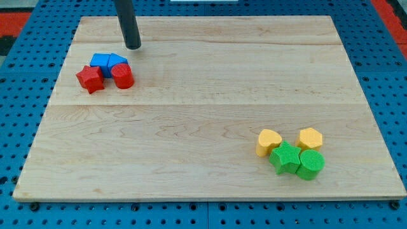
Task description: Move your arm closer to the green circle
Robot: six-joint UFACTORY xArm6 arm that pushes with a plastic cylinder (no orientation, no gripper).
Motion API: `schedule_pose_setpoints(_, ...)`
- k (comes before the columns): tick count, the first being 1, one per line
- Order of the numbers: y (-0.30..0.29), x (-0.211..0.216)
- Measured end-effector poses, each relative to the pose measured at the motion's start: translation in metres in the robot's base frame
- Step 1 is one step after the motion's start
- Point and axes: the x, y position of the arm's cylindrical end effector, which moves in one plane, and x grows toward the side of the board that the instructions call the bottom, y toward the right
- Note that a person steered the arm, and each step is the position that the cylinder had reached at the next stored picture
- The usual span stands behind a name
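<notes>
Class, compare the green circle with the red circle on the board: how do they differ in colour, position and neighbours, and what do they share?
The green circle is green; the red circle is red. The green circle sits at the view's bottom right, the red circle at the top left. The green circle adjoins a green star and yellow blocks; the red circle adjoins a red star and blue blocks. My tip is near red, far from green. Both are short ribbed cylinders.

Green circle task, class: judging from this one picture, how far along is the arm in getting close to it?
Done: nothing visible yet. In hand: my tip sits at the view's top left, just above the blue blocks, red star and red cylinder. Left: the whole crossing of the wooden board to the green circle at the view's bottom right, beside the green star.
</notes>
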Motion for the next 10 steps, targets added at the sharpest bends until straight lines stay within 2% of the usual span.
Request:
schedule_pose_setpoints(3, 0.021, 0.0)
schedule_pose_setpoints(4, 0.14, 0.011)
schedule_pose_setpoints(5, 0.277, 0.062)
schedule_pose_setpoints(6, 0.374, 0.138)
schedule_pose_setpoints(7, 0.408, 0.201)
schedule_pose_setpoints(8, 0.41, 0.243)
schedule_pose_setpoints(10, 0.373, 0.283)
